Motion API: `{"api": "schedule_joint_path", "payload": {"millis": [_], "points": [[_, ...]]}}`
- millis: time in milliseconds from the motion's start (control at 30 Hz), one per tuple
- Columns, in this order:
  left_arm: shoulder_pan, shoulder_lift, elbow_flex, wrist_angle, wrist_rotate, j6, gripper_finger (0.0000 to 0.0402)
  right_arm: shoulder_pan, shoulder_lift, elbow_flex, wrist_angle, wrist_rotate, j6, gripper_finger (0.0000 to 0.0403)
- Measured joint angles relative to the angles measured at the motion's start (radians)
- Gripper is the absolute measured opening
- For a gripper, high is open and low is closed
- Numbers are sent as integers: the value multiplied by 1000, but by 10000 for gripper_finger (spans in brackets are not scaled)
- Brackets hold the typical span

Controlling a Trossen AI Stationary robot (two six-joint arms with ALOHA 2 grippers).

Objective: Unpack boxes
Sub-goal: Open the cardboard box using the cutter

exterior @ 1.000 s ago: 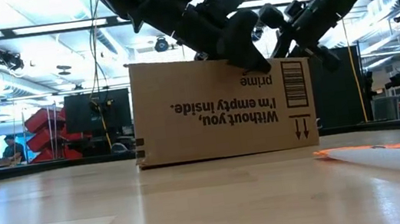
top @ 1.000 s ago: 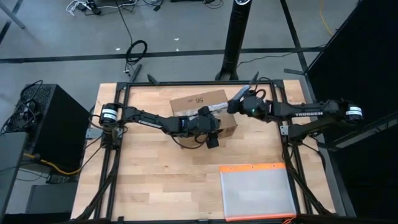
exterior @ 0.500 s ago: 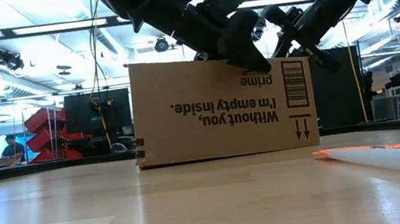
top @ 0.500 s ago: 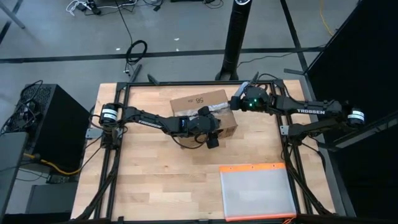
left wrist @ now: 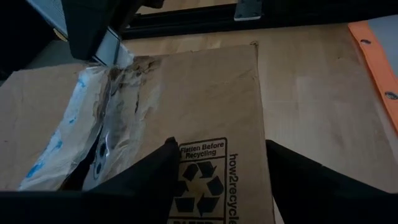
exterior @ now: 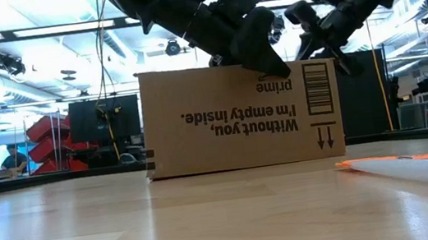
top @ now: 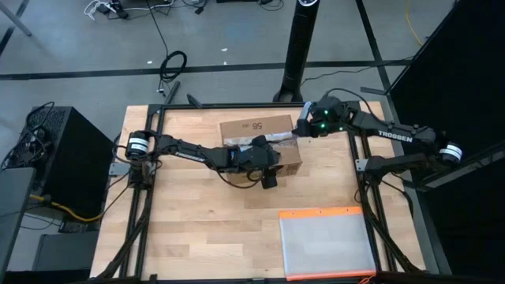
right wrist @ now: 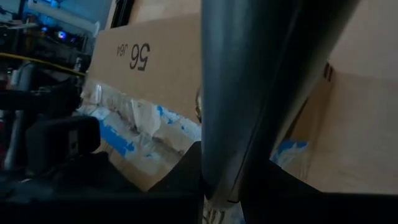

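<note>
The brown cardboard box [top: 260, 143] stands on its bottom on the table, far of centre, with "56" [right wrist: 138, 56] printed on its top. Its white-and-blue label and clear tape [left wrist: 93, 137] are torn and crumpled along the top seam. My left gripper [left wrist: 230, 180] is open over the box's top near the near right edge, and it also shows in the low view [exterior: 267, 51]. My right gripper [top: 306, 125] is at the box's far right corner, shut on a grey flat tool [right wrist: 249, 87] whose silvery tip [left wrist: 114, 51] is at the torn tape. My left gripper holds its two spread fingers [left wrist: 152, 177] astride the box's near top edge, either side of the recycling print [left wrist: 208, 174]. It comes slanting down from the table's left. The box stays flat on the table. My right gripper pinches the grey tool [right wrist: 231, 177] between its two fingers, the tool running on past them. It comes slanting down from the table's right. The tool's tip [left wrist: 114, 51] meets the torn tape at the top seam's right end.
A flat clear plastic pouch with an orange edge [top: 327, 243] lies on the table at the near right; its edge shows in the low view [exterior: 418, 159]. A black frame [top: 237, 106] borders the table's far edge.
My right gripper has turned about the box's far right corner with the tool. The box has turned a little and shifted slightly right; my left gripper has stayed where it was.
</note>
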Motion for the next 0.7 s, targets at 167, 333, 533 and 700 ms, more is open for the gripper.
{"api": "schedule_joint_path", "payload": {"millis": [167, 333, 533, 700], "points": [[2, 0, -1, -5, -17, -12, 213, -44, 4, -1, 16, -20, 65, 41], [6, 1, -1, -10, -42, -30, 213, -76, 9, -2, 43, -8, 123, 41], [10, 1, -3, -16, -72, -51, 213, -115, 14, -3, 75, 5, 193, 41], [7, -4, -3, -9, -77, -76, 213, -99, 15, -3, 107, 82, 156, 41]]}}
